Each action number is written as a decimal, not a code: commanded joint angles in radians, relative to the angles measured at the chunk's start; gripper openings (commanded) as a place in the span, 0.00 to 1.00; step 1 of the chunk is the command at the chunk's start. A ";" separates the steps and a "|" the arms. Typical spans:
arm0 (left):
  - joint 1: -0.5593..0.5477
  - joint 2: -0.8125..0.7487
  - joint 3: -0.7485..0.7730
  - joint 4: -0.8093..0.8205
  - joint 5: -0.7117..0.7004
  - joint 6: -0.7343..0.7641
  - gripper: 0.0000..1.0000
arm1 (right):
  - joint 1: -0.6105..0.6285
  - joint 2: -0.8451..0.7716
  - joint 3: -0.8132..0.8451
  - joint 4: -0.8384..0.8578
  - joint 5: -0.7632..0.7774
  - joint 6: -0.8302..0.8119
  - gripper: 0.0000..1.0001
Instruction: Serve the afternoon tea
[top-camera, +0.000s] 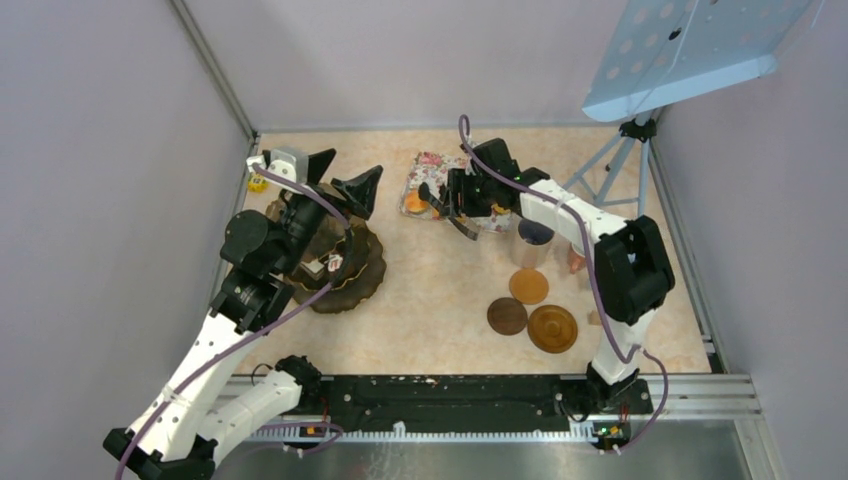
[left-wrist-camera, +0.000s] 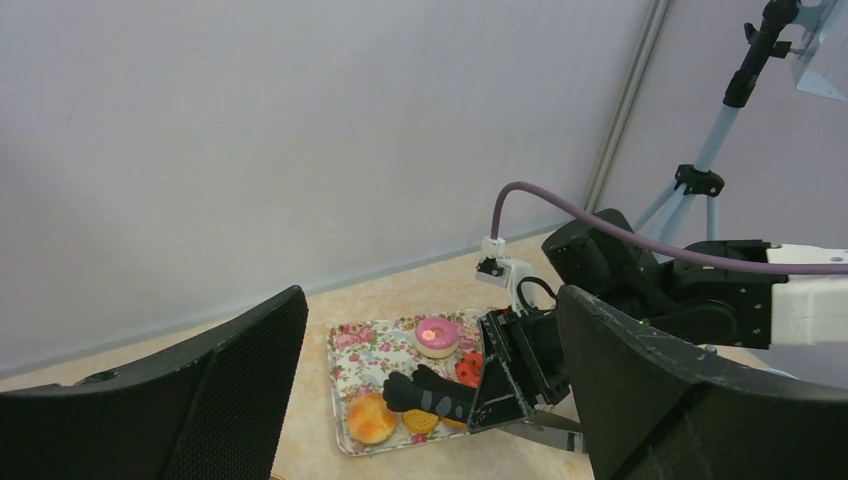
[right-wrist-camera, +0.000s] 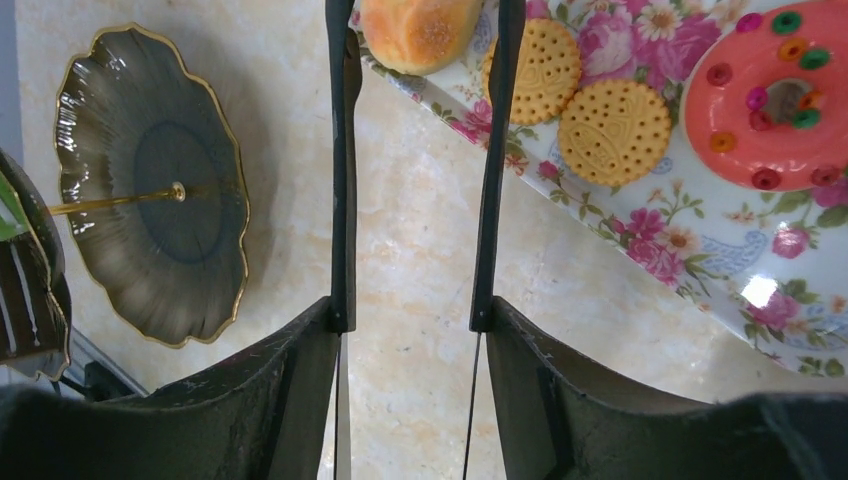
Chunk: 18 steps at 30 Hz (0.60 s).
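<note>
The rose-patterned tray (left-wrist-camera: 350, 350) holds a pink-iced cake (left-wrist-camera: 437, 335), a red ring cake (right-wrist-camera: 775, 110), a golden bun (right-wrist-camera: 420, 30) and two round orange biscuits (right-wrist-camera: 613, 130). My right gripper (right-wrist-camera: 410, 315) is shut on the black tongs (right-wrist-camera: 343, 150). The tongs' arms stand apart and reach over the tray's near corner, one above the bun and one above a biscuit (right-wrist-camera: 545, 70). Their tips (left-wrist-camera: 420, 392) hover just above the food with nothing between them. My left gripper (left-wrist-camera: 430, 300) is open and empty, raised to the left of the tray. A tall clear cylinder with a dark blue top stands beside the right arm.
A dark tiered stand with scalloped gold-rimmed plates (top-camera: 350, 270) sits under my left arm; its lower plate (right-wrist-camera: 150, 200) lies left of the tongs. Three round brown saucers (top-camera: 529, 286) (top-camera: 507, 316) (top-camera: 553, 328) lie front right. A tripod (top-camera: 620, 160) stands back right.
</note>
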 joint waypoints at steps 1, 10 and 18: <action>0.001 -0.019 -0.003 0.041 -0.007 -0.006 0.99 | -0.034 0.045 0.081 -0.012 -0.093 0.004 0.54; 0.001 -0.021 -0.003 0.040 -0.009 -0.005 0.99 | -0.036 0.131 0.157 -0.030 -0.120 -0.021 0.56; 0.003 -0.019 -0.003 0.041 -0.010 -0.004 0.99 | -0.037 0.195 0.227 -0.056 -0.146 -0.036 0.56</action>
